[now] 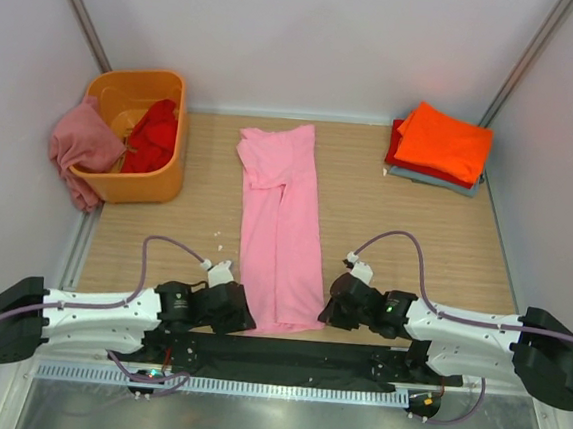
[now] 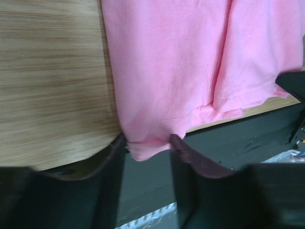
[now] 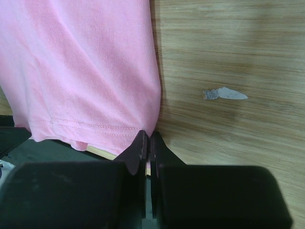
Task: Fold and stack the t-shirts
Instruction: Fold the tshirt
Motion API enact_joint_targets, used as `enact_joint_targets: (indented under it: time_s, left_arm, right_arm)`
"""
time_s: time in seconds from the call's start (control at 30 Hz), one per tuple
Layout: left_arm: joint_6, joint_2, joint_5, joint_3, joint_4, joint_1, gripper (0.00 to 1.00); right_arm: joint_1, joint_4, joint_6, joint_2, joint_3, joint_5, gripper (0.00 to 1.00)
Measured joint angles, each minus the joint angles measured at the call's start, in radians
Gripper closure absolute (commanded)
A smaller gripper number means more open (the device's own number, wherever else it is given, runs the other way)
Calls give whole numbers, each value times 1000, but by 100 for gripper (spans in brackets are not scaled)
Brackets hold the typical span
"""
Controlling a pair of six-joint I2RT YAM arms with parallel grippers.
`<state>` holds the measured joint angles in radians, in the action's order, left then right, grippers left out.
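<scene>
A light pink t-shirt point(image 1: 281, 224) lies as a long narrow strip down the middle of the wooden table. My left gripper point(image 1: 233, 305) is at its near left hem corner. In the left wrist view the jaws point(image 2: 147, 140) stand apart with the hem corner point(image 2: 143, 150) between the fingertips. My right gripper point(image 1: 331, 304) is at the near right corner. In the right wrist view its jaws point(image 3: 148, 138) are pinched shut on the pink hem point(image 3: 95, 126). Folded orange point(image 1: 444, 138), red point(image 1: 397, 150) and grey-blue point(image 1: 440, 181) shirts are stacked at the back right.
An orange plastic tub point(image 1: 154, 185) stands at the back left, with a red shirt point(image 1: 153, 133) inside and a dusty rose shirt point(image 1: 82, 146) hanging over its left rim. A small pale scrap point(image 3: 224, 94) lies on the wood. A black base bar point(image 1: 284, 360) runs along the near edge.
</scene>
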<state>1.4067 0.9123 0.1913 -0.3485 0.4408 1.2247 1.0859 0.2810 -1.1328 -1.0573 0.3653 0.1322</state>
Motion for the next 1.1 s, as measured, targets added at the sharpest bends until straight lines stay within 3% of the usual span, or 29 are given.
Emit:
enact_joint_targets:
  time_s: [0.07, 0.1, 0.2, 0.57, 0.83, 1.1]
  left_arm:
    - [7, 15, 10, -2, -2, 6, 72]
    - [10, 19, 14, -2, 0, 7, 86]
    - [11, 19, 29, -2, 5, 10, 100]
    - [7, -27, 61, -96, 169, 17, 100]
    - [-50, -64, 183, -372, 382, 2, 100]
    - [-229, 14, 179, -505, 439, -211, 100]
  right_arm:
    - [0, 0, 0, 0, 0, 0, 99]
    - [0, 0, 0, 0, 0, 0, 99]
    - [0, -3, 0, 0, -1, -1, 99]
    - [97, 70, -43, 4, 30, 26, 99]
    - [97, 270, 6, -40, 315, 124, 99]
    - [-84, 314, 159, -169, 534, 133, 99]
